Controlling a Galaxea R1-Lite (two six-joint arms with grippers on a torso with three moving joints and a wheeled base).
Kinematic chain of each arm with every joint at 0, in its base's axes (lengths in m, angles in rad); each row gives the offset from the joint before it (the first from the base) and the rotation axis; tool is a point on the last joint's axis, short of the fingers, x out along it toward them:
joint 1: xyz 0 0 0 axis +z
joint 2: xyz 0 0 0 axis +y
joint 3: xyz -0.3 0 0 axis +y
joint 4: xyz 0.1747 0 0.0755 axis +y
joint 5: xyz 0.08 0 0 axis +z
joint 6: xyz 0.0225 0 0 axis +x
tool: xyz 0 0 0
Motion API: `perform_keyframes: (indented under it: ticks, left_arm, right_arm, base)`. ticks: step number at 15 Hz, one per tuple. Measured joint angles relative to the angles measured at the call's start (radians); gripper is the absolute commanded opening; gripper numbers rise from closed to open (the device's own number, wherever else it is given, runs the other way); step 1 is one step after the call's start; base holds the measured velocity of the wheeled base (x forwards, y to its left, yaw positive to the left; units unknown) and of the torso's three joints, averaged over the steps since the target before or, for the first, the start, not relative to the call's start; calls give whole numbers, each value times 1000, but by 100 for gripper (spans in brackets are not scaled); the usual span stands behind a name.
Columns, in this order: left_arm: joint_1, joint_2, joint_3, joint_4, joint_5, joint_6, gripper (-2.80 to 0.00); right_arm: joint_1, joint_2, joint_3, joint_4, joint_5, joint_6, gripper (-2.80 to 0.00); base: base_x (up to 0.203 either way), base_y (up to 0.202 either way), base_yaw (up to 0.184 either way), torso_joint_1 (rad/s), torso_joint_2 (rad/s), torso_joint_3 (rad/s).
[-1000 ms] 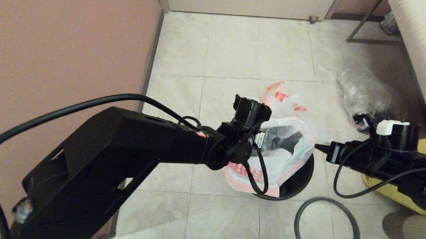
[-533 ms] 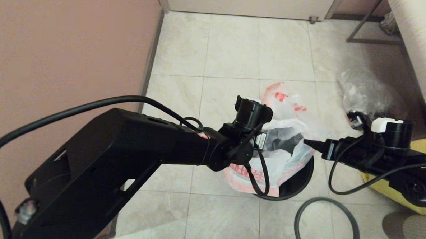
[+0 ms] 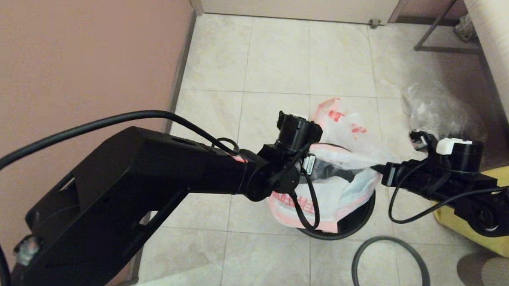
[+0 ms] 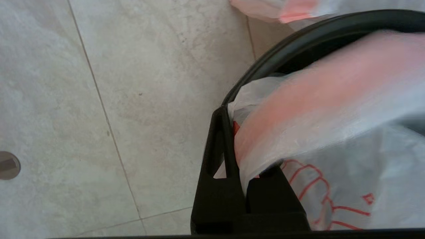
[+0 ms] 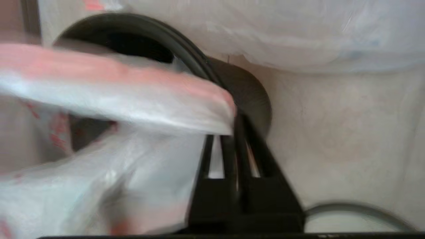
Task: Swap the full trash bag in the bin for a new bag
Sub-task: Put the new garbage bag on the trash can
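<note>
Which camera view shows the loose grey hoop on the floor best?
The head view: the grey hoop lies on the tiles beside the bin, nearly whole. The right wrist view shows one blurred arc; the left wrist view shows none of it.

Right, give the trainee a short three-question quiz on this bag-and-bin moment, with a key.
1. True or false: the grey hoop is seated on the bin.
2. Which bag do both grippers pinch? A) the new bag B) the full trash bag C) the clear bag
3. Fill in: the left gripper holds the bag's edge on the bin's left side, the right gripper on its ____ side.

Key
1. False; it lies on the floor beside the bin.
2. A; the pink-bordered mouth is stretched between them over the bin.
3. right
</note>
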Motion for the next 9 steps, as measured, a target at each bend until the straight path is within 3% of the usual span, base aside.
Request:
perform_keyframes:
  ticks: [6,9]
  left_arm:
    - [14,-23,97,-5,4,-27,-280]
    - [27,-59,172,-5,5,-33,-280]
  right_arm:
    - [-16,-173,114,223,2,7,-280]
    - [-29,-231,157,269,2,9,-280]
  base:
    - [0,0,0,0,0,0]
    - [0,0,0,0,0,0]
